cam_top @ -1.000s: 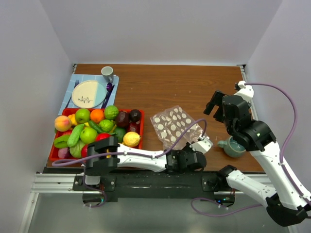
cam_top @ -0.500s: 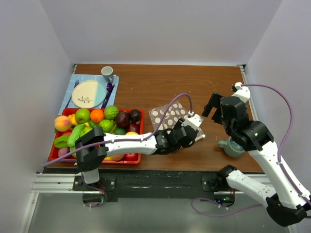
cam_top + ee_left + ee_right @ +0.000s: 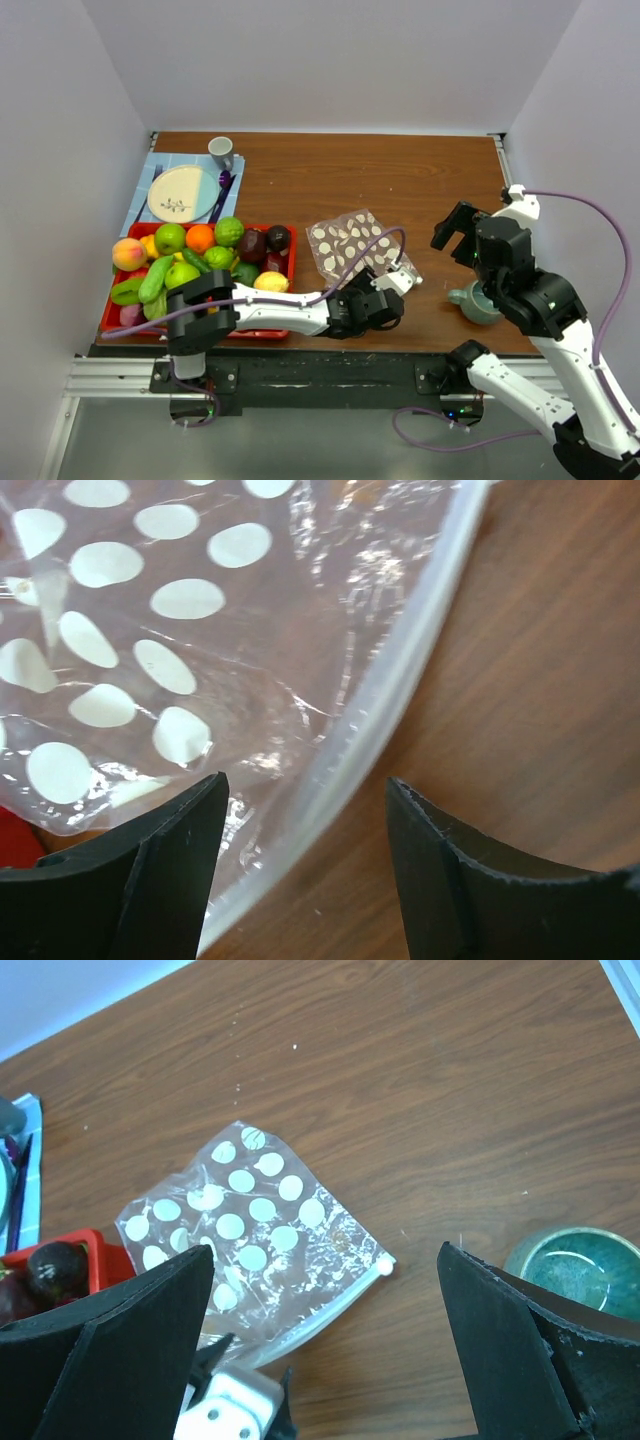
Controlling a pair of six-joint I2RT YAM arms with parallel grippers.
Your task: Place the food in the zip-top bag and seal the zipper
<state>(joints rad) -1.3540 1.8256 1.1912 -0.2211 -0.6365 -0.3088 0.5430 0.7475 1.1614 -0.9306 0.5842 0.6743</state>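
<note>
Left pincer has just opened partway and grips nothing, zip-top bag lying flat just ahead with its zipper between the jaws (right pincer wide open, empty), so food, off to its left, still awaits loading.

Bright, even, diffuse light fills the overhead view. The pale walls take a faint lilac tint, and the wooden table shows no hard highlights. Shadows are soft and short, lying close under the arms, and the strip along the bottom of the frame is dimmer and greyer. This picture is sharp throughout. In the left wrist view the zip-top bag carries small white glints at upper middle, and the left gripper's fingers along the bottom edge are slightly soft. The right wrist view is crisp at centre; the right gripper's fingers fill the lower corners as flat black shapes, and the bowl gleams at lower right.
</note>
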